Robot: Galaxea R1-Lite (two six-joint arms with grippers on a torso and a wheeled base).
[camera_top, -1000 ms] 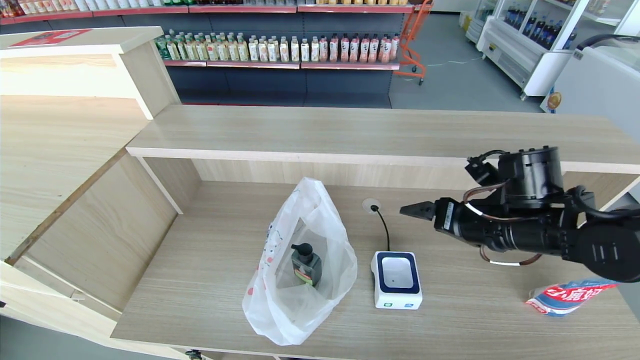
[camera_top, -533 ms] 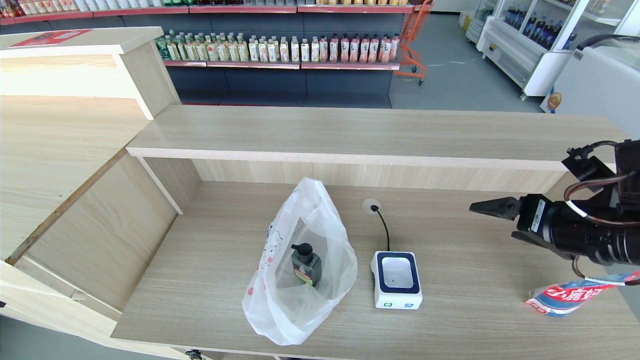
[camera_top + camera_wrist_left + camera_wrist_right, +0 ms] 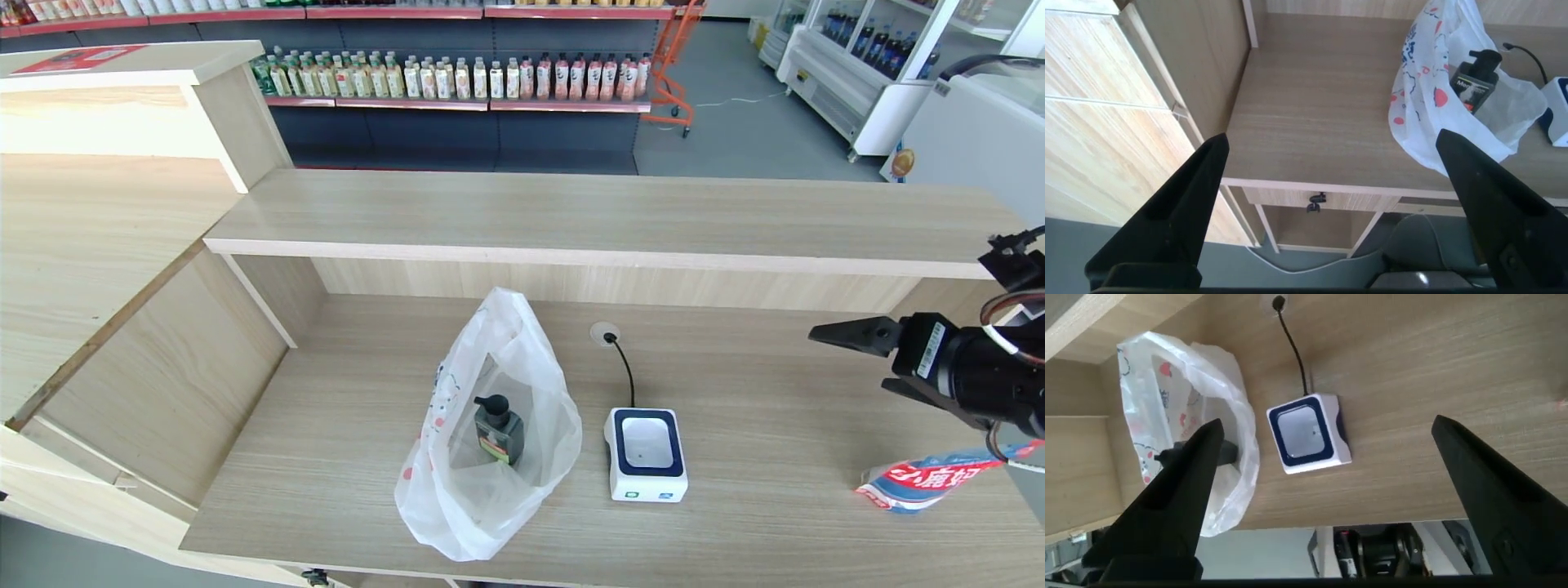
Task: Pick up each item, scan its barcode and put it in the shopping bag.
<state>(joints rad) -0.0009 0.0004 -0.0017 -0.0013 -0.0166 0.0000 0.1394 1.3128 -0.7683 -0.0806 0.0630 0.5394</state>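
"White plastic, was it, that shopping bag (image 3: 457,506)?" asked the first.

"It was," said the second. "It stood open near the front edge of the desk (image 3: 775,425), about midway along. The dark pump bottle (image 3: 498,429) sat upright inside it."

"And the scanner?"

"The scanner (image 3: 646,454) lay just beside the bag, on its right, with its window facing up. Its black cable (image 3: 627,376) ran toward the back edge."

"Was anything outside the bag?"

"A red, white and blue pouch (image 3: 927,483) lay flat at the front right corner."

"What of the arms?"

"The right gripper (image 3: 853,361) hung above the desk's right end, with its jaws spread wide and nothing between them. The left gripper (image 3: 1331,216) hung off the front edge, toward the left corner. Its jaws were likewise wide apart and empty."
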